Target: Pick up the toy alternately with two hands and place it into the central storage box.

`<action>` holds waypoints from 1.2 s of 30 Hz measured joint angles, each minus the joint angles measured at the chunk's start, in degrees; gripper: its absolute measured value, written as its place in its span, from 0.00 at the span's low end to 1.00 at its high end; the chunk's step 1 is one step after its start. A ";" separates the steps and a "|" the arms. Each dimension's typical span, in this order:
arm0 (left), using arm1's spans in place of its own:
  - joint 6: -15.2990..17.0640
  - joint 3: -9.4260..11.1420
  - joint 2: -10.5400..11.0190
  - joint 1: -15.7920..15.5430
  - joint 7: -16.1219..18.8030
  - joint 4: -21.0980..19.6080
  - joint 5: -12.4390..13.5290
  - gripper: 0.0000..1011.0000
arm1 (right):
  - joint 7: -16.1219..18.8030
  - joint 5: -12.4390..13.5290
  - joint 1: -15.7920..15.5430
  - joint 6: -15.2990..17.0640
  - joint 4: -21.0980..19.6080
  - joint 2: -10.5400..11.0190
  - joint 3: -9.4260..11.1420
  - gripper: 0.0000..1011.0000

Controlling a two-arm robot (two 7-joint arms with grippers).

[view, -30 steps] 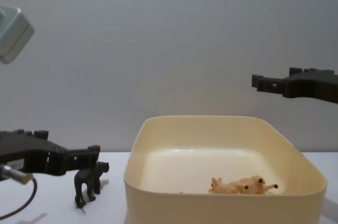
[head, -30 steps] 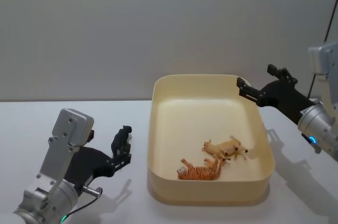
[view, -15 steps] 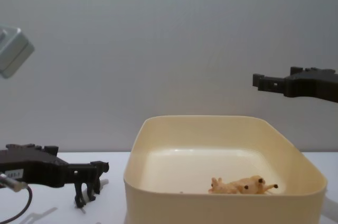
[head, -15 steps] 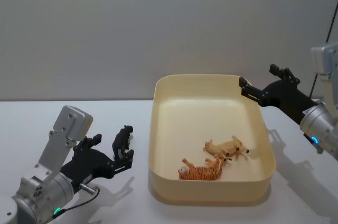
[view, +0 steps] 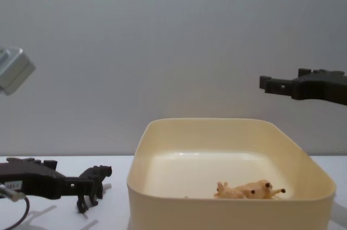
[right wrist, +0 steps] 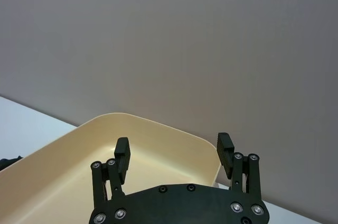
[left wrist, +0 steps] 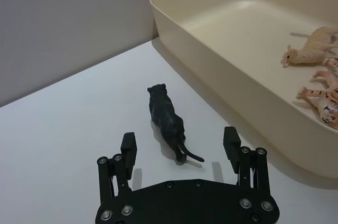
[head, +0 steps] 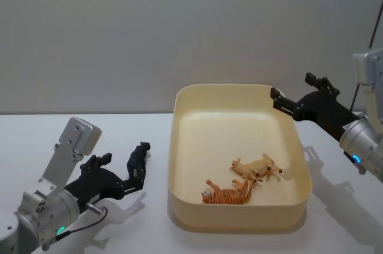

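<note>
Tiger toy (left wrist: 324,103) — cut off at left wrist view's edge

The left arm comes in low from the robot's left, its silver left wrist (head: 37,221) showing a small green light; the left gripper (left wrist: 179,138) lies flat and nearly level, pointing forward and inward, its two black fingers spread wide; the right arm reaches in from the robot's right and is held high, its silver right wrist (head: 359,140) showing a small blue light; the right gripper (right wrist: 174,145) points inward, roughly level, fingers likewise wide apart.
</note>
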 joint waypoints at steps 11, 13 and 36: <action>-0.60 0.00 -2.11 -3.71 -3.25 5.82 1.12 0.99 | 0.01 -0.01 0.00 0.00 0.00 0.00 0.00 0.99; -0.72 0.00 -2.48 -4.43 -3.74 6.91 1.30 0.99 | 0.01 -0.01 0.00 0.00 0.00 0.00 0.00 0.99; -1.38 0.31 -6.01 -11.75 -10.79 17.71 4.74 0.99 | 0.01 -0.01 0.00 0.00 0.01 0.00 0.00 0.99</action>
